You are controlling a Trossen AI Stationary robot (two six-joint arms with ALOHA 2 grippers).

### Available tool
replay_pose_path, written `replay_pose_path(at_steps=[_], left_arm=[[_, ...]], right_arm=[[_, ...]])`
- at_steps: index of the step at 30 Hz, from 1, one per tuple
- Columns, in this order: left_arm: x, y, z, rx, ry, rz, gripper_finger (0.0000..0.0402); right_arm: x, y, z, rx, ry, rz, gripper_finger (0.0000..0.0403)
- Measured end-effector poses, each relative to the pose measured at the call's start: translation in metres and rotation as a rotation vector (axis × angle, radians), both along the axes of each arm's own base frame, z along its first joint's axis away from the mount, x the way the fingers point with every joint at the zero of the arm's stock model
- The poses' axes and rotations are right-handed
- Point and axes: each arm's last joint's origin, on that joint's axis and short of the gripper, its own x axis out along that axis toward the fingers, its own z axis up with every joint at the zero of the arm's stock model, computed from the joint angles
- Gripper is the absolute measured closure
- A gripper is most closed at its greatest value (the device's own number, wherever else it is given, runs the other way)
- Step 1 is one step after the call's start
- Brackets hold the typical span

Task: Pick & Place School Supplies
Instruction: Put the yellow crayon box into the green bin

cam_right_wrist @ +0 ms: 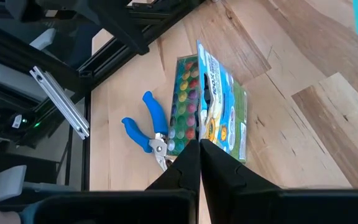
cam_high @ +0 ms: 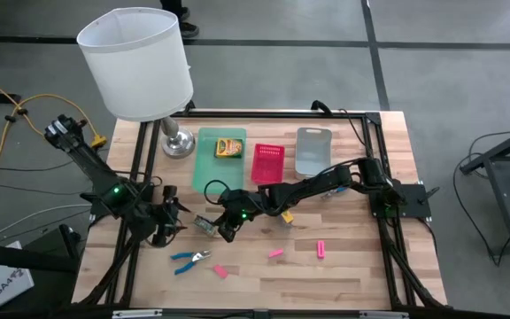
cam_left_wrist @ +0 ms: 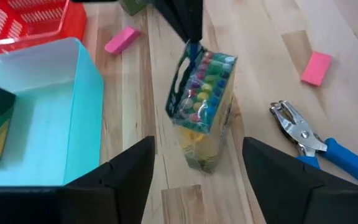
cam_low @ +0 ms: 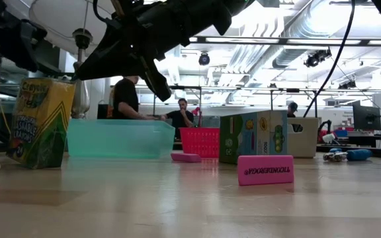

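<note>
Across wooden counter [cam_high: 343, 266]: right gripper [cam_right_wrist: 199, 163] fingers pinching crayon box [cam_left_wrist: 202, 102] at nine o'clock, left gripper [cam_left_wrist: 197, 180] gaping empty; most supplies remaining.

The right arm [cam_high: 326, 184] stretches across the middle of the bench [cam_high: 361, 266], barring passage between the trays at the back and the open front. Its gripper [cam_high: 209, 226], fingers pressed together, pinches the flap of a crayon box [cam_high: 204, 225] just in front of the green tray [cam_high: 204, 173]. The left gripper [cam_high: 172, 221] stands spread wide just beside that box, so the gap there is tight. A blue tool [cam_high: 189, 259] and a pink block [cam_high: 220, 271] lie near the front left. The lamp [cam_high: 140, 66] overhangs the back left corner. The front right lies open save for two pink blocks [cam_high: 321, 248].
</note>
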Motion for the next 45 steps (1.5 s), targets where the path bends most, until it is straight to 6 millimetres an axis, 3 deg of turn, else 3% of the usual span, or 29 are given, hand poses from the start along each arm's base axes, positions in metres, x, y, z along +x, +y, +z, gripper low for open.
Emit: replay_pose_path(at_steps=[19, 36, 45], left_arm=[[0.033, 0.034, -0.001, -0.150, 0.118, -0.101, 0.0163], [0.067, 0.025, -0.029, -0.147, 0.210, -0.178, 0.0165], [0.066, 0.024, -0.028, -0.172, 0.214, -0.208, 0.0238]], right_arm=[[0.000, 0.000, 0.001, 0.004, -0.006, 0.007, 0.0400], [0.001, 0.001, 0.002, 0.002, -0.029, 0.033, 0.0400], [0.001, 0.001, 0.002, 0.003, -0.031, 0.041, 0.0400]])
